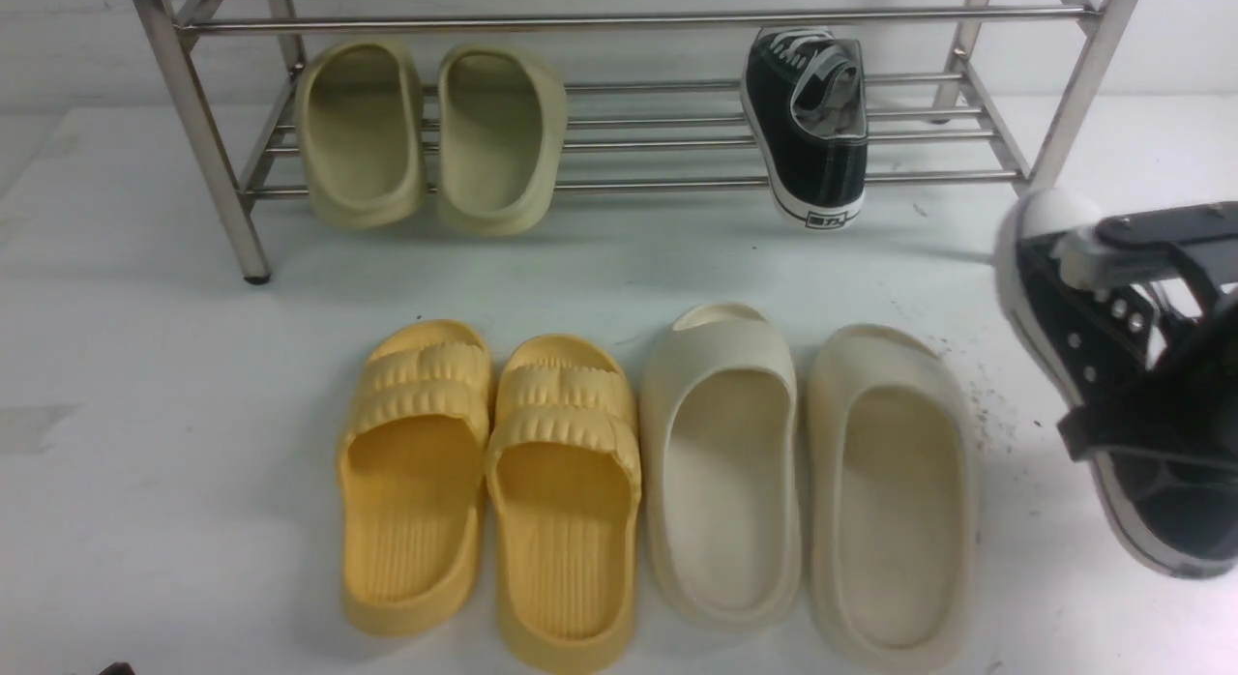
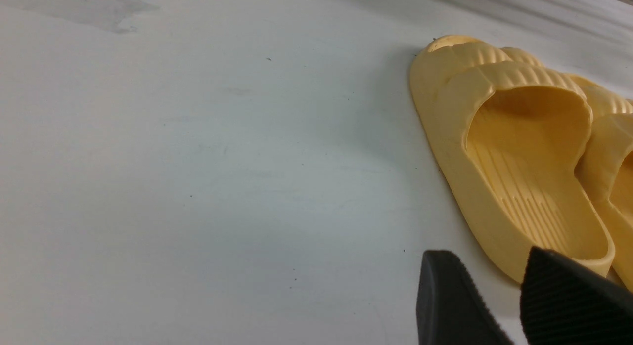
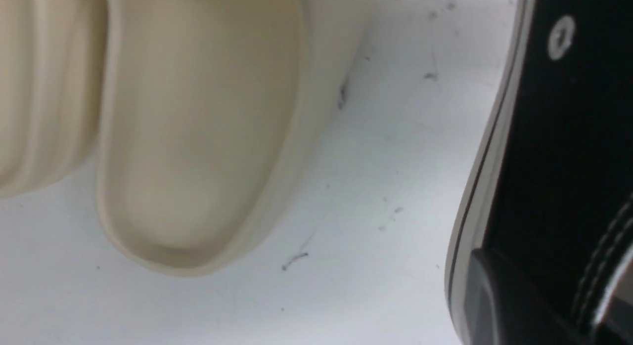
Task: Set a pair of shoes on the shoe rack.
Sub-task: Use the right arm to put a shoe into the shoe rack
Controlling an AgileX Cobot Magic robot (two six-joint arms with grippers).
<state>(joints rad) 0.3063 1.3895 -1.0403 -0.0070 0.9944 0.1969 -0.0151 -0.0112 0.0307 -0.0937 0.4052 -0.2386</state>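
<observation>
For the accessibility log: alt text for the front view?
The right pincer grips a black sneaker at far right; its mate sits on the shoe rack, lower tier, with green slides. Yellow slippers and cream slides lie in front.

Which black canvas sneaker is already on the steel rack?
The black canvas sneaker with its heel label showing, on the lower bars of the stainless-steel shoe rack; the other sneaker is in the right gripper.

White surface [image 1: 145, 414]: slippers [image 1: 416, 482], slides [image 1: 721, 462], rack [image 1: 198, 124]
</observation>
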